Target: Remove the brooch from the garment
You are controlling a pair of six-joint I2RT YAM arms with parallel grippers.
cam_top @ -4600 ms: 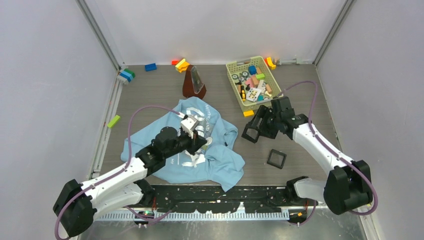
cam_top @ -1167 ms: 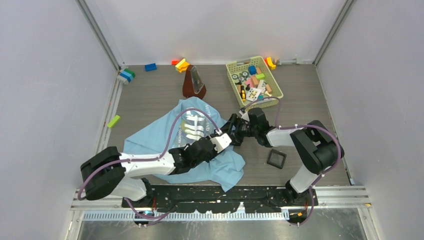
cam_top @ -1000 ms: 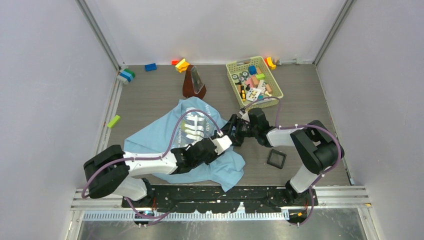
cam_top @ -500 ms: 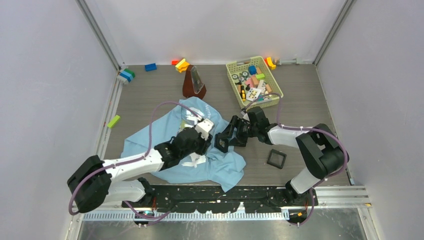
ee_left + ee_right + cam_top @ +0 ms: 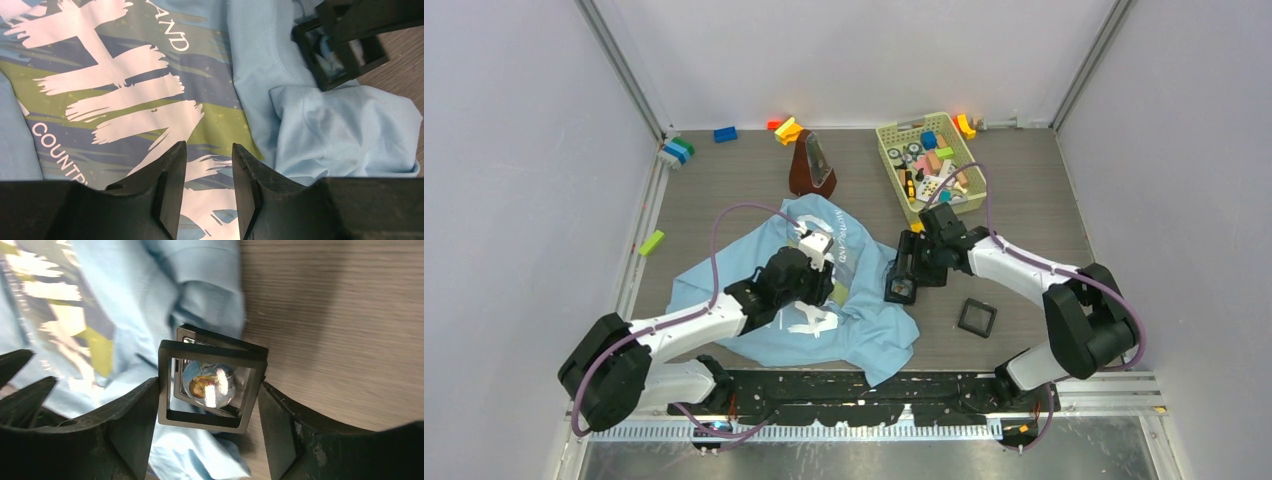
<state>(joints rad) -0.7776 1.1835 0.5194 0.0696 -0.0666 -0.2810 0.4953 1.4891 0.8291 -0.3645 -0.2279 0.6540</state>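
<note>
My right pincer [image 5: 209, 386] is clamped on the two sides of a small black square frame [image 5: 200, 421], one finger on each side. Behind the frame's clear film sits the brooch [image 5: 204, 385], a small golden-orange glint inside a shiny round shape, so it is off the T-shirt [image 5: 320, 125]. The frame hangs at the right edge of the crumpled shirt, where the cloth meets the bare wooden surface [image 5: 330, 310]. I cannot tell whether it touches either.

My left pincer [image 5: 207, 150] is over the white and navy lettering on the chest. Its fingers stand a narrow gap apart with nothing between them.

A second black square tray [image 5: 977, 317] lies on the surface to the right, apart from the shirt.
</note>
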